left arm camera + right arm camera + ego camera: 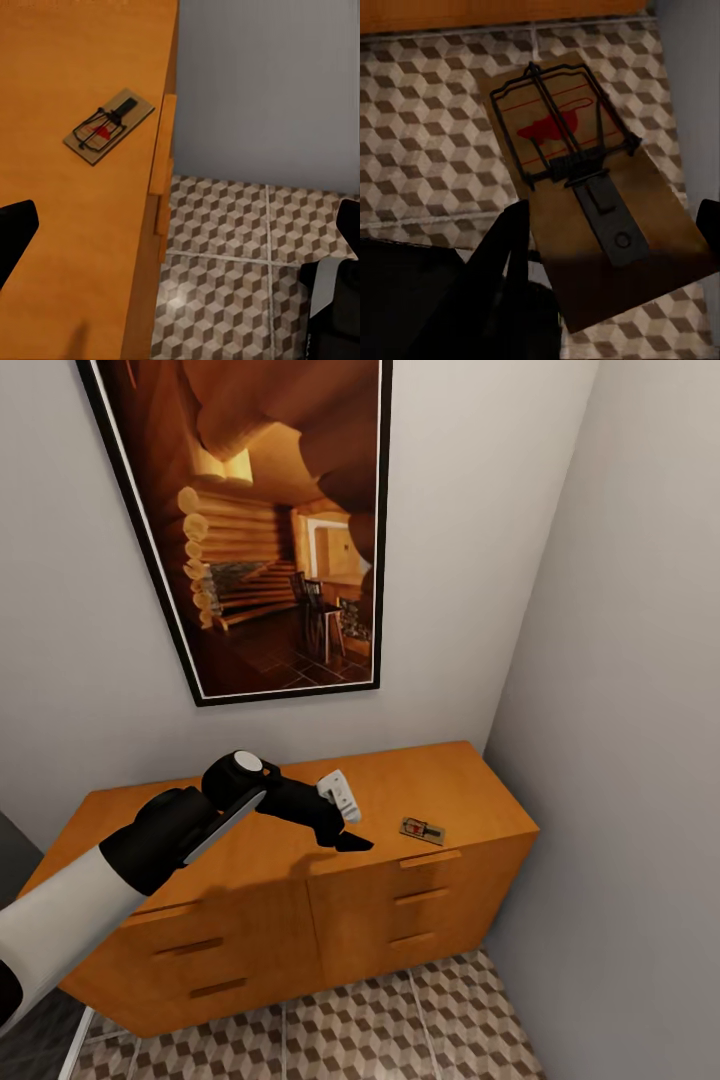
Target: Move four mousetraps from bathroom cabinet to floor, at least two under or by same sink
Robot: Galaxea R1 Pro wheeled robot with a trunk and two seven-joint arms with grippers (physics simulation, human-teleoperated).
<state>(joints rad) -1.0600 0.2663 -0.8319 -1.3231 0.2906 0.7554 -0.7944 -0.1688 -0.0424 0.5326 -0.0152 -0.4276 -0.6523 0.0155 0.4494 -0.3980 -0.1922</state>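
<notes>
Right on the flat top of the cabinet, near its right-hand front edge, one mousetrap lies flat with its dark wire and red spot facing up. The left wrist view shows the same mousetrap resting on the orange-brown surface, close to the front edge, above a drawer handle.

The left gripper hangs over the cabinet top, just to the left of that mousetrap and apart from it. Its jaws are spread wide: in the left wrist view one dark fingertip sits at one side of the picture and the other at the opposite side, with nothing between them.

A second mousetrap shows large in the right wrist view, tilted, with the tiled bathroom floor behind it. A dark finger of the right gripper lies against one long side of its wooden board and another dark tip shows at the far side, so the jaws are closed on this trap and it is held off the floor.

Below the cabinet front, the cube-patterned bathroom floor spreads out. On the pale wall above the cabinet hangs a black-framed picture of a log-cabin interior, and a grey wall closes the corner on the right.
</notes>
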